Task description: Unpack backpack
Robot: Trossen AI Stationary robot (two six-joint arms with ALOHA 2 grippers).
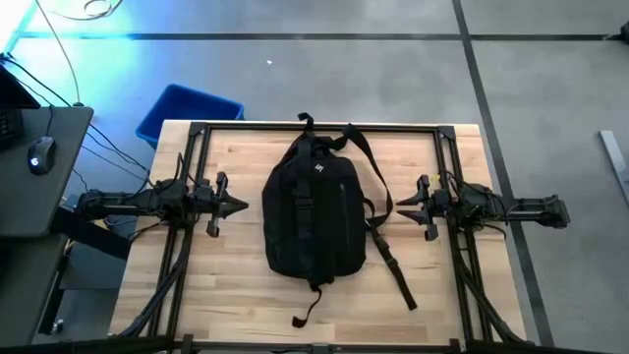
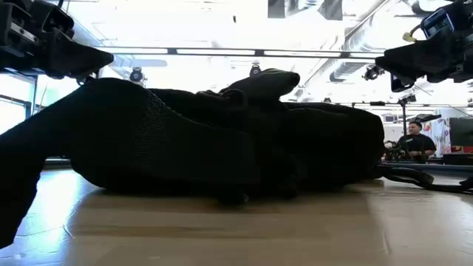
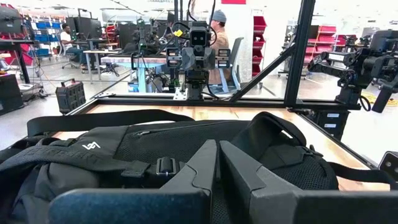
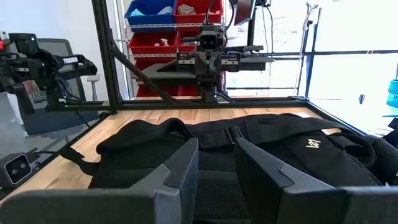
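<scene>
Backpack [image 1: 314,211] flat on desk [image 1: 236,285], left end effector [image 1: 239,206] clenched, right end effector [image 1: 397,205] slightly parted, both empty; loose straps may snag fingers.

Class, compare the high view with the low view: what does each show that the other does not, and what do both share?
Only the high view shows the blue plastic bin beyond the table, the computer mouse on a grey side desk, and the small white logo. Only the low view shows a seated person in the room behind. Both show the large black fabric backpack lying on the light wooden table, untouched between the left tool and right tool.
</scene>
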